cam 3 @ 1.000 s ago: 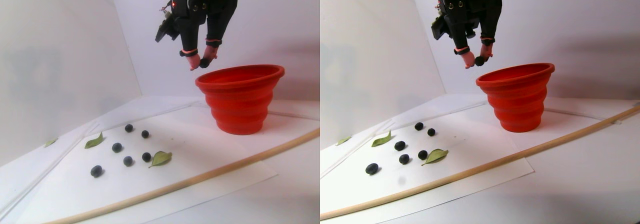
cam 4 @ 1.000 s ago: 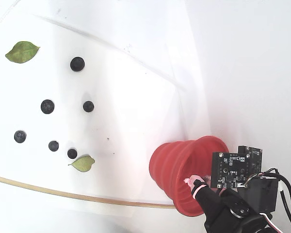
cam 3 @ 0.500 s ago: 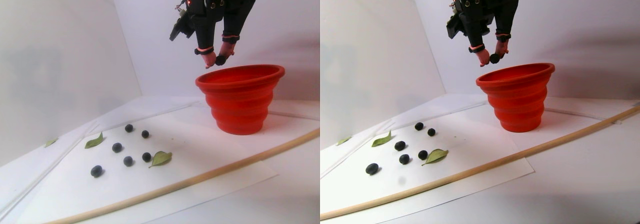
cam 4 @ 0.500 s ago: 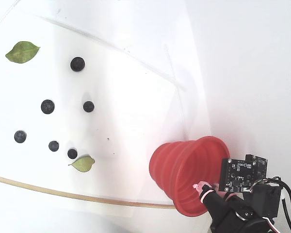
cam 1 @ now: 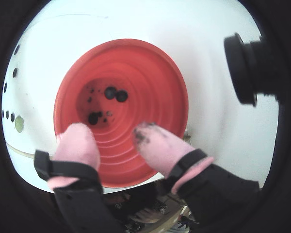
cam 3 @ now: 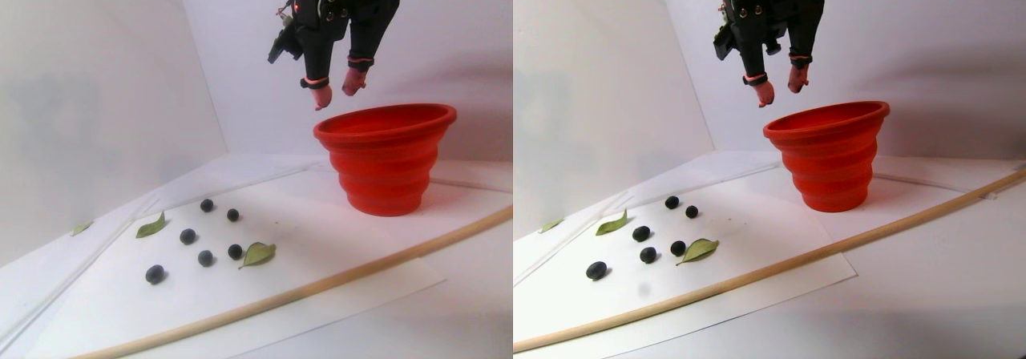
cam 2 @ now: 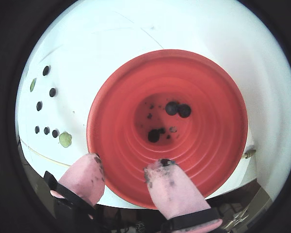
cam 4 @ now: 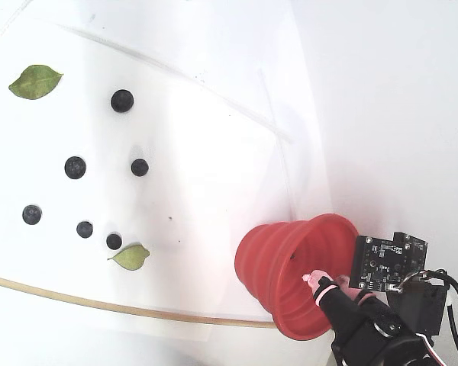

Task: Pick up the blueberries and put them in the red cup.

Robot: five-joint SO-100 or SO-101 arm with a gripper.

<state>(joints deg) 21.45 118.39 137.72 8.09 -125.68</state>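
Observation:
The red cup [cam 3: 385, 167] stands on the white sheet, right of centre in the stereo pair view. My gripper [cam 3: 337, 93] hangs just above its near rim, open, with nothing between the pink fingertips [cam 2: 89, 167]. In both wrist views I look straight down into the red cup [cam 2: 213, 131] [cam 1: 160, 92], where three blueberries [cam 2: 172, 108] [cam 1: 110, 92] lie on the bottom among dark juice spots. Several more blueberries [cam 3: 205, 257] [cam 4: 75, 167] sit loose on the sheet to the left of the cup.
Two green leaves [cam 3: 258, 253] [cam 4: 35, 81] lie among the loose berries. A long wooden stick [cam 3: 321, 283] [cam 4: 99, 305] runs across the sheet's front edge. White walls close in behind and on the left.
The gripper carried a blueberry from beside the rim to over the cup, then opened. The berry is gone from between the fingers, and the gripper sits slightly higher.

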